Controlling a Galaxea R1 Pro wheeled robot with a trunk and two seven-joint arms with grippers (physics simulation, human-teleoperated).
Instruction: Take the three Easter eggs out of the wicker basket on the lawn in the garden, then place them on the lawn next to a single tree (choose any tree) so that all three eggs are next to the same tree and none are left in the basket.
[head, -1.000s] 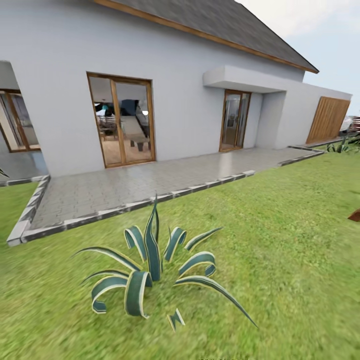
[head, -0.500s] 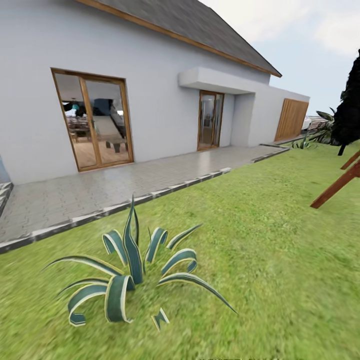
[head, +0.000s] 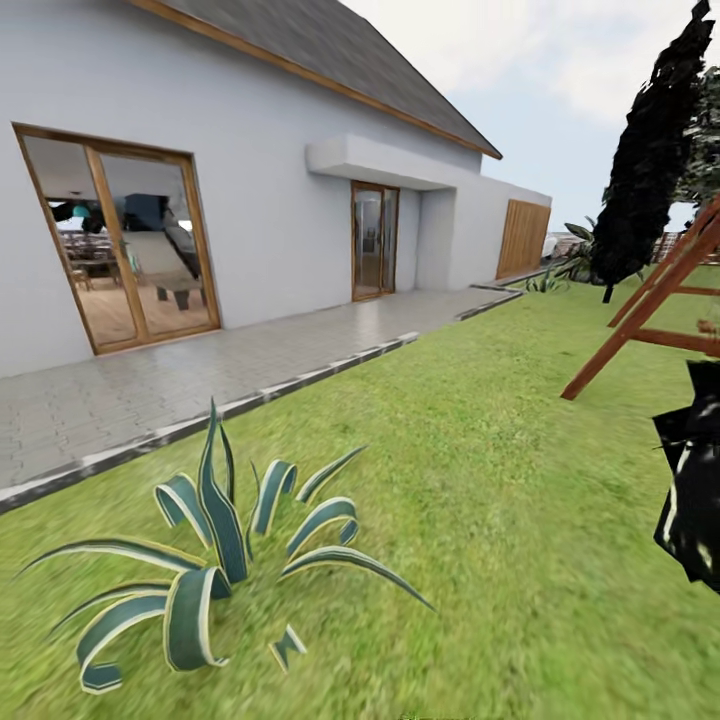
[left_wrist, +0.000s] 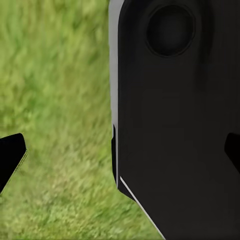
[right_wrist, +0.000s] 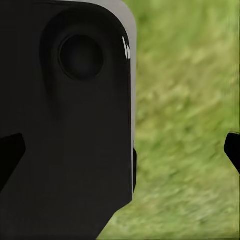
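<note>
On mottled lawn (head: 520, 470), spiky striped agave (head: 215, 545); both hands' (left_wrist: 122, 160) (right_wrist: 122, 160) grip unclear.

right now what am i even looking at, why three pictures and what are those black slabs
A wheeled two-armed robot is crossing a simulated garden. The large picture comes from its head camera: a grey house, a paved patio, the lawn, a striped spiky plant, a wooden frame and a dark tree. The other two come from cameras near each gripper, looking down at grass. The black slabs look like parts of the robot's own body. Both grippers show dark fingertips set wide apart, with nothing between them.
</note>
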